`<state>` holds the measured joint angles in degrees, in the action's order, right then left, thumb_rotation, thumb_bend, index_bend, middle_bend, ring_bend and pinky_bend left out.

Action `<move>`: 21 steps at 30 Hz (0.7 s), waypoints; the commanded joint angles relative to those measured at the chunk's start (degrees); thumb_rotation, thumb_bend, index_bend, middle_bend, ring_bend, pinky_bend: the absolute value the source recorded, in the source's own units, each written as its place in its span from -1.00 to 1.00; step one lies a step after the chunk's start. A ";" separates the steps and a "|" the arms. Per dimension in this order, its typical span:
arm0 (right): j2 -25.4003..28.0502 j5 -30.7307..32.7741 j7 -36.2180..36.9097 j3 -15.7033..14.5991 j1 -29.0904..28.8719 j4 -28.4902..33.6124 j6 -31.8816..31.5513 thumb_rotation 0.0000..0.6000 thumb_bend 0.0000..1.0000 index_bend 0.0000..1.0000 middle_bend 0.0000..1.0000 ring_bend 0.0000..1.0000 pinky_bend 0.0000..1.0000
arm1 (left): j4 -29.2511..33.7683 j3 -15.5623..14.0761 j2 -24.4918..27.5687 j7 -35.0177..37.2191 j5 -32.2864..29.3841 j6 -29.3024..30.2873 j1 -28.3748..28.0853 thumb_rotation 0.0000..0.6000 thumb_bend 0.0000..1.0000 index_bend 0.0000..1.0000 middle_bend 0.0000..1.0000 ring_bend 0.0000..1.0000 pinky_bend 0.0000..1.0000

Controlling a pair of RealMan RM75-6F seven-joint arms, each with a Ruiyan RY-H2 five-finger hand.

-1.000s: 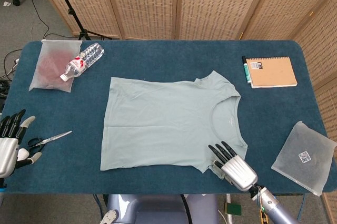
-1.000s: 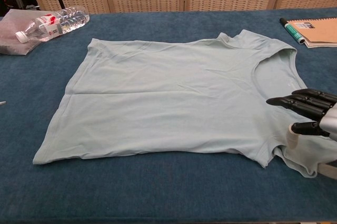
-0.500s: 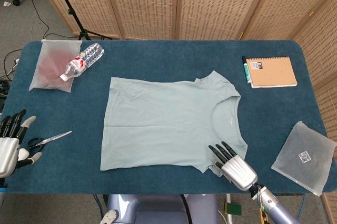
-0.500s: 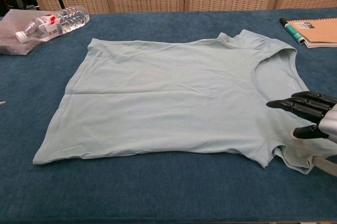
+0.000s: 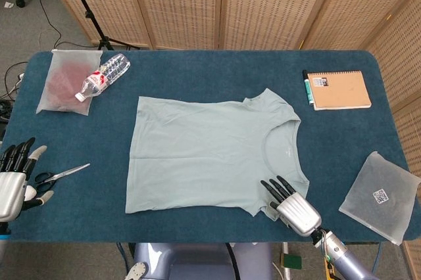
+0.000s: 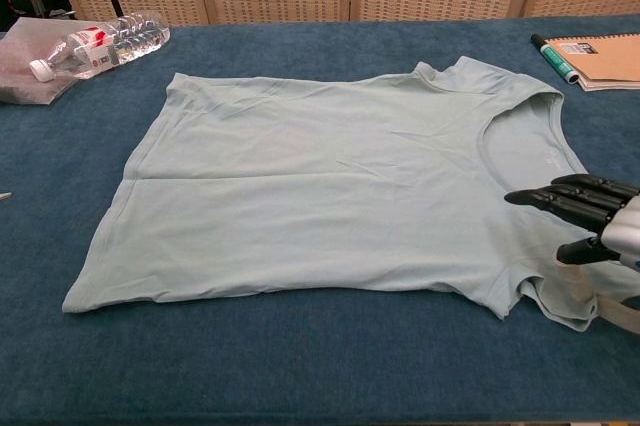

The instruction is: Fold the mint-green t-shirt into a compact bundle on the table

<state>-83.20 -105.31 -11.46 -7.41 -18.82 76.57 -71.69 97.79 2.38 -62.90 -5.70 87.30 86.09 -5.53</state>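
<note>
mint-green t-shirt [image 5: 210, 152], spread flat, unfolded

Right hand [image 5: 294, 208]: silver-grey metal back, ribbed where the fingers [image 5: 277, 188] start; the fingers are black and slim; in the chest view its thumb [image 6: 585, 249] has a pale beige cap; behind the wrist runs a grey-blue forearm [image 5: 348, 267] with a pale collar and a small yellow-orange mark. Left hand [image 5: 14, 180]: the same silver-grey back and black fingers, with whitish caps on the thumb [image 5: 38, 198] and on one fingertip.
</note>
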 commanded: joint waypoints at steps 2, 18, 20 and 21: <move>-0.29 -0.14 0.81 -0.10 -0.13 -0.41 -0.48 1.00 0.03 0.29 -1.00 -1.00 -1.00 | -0.43 -0.12 -0.34 -0.18 0.43 -0.16 -0.20 1.00 -1.00 -1.00 -1.00 -1.00 -1.00; 0.87 -0.91 4.05 -0.54 -0.29 0.52 -3.40 1.00 0.20 0.29 -1.00 -1.00 -1.00 | -25.46 -5.41 -12.28 15.06 19.53 3.59 -5.24 1.00 -1.00 -0.51 -1.00 -1.00 -1.00; 1.12 -0.85 4.27 -0.54 -0.33 0.88 -3.52 1.00 0.23 0.29 -1.00 -1.00 -1.00 | -29.88 -6.29 -14.84 17.76 21.18 4.07 -5.99 1.00 -1.00 -0.42 -1.00 -1.00 -1.00; 1.26 -0.85 4.34 -0.52 -0.37 1.04 -3.61 1.00 0.24 0.29 -1.00 -1.00 -1.00 | -32.37 -6.74 -16.25 19.39 21.89 4.39 -6.36 1.00 -1.00 -0.40 -1.00 -1.00 -1.00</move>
<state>-82.00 -106.17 -7.18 -7.93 -19.16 77.54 -75.25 72.27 -2.45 -74.36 8.56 105.43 88.96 -10.13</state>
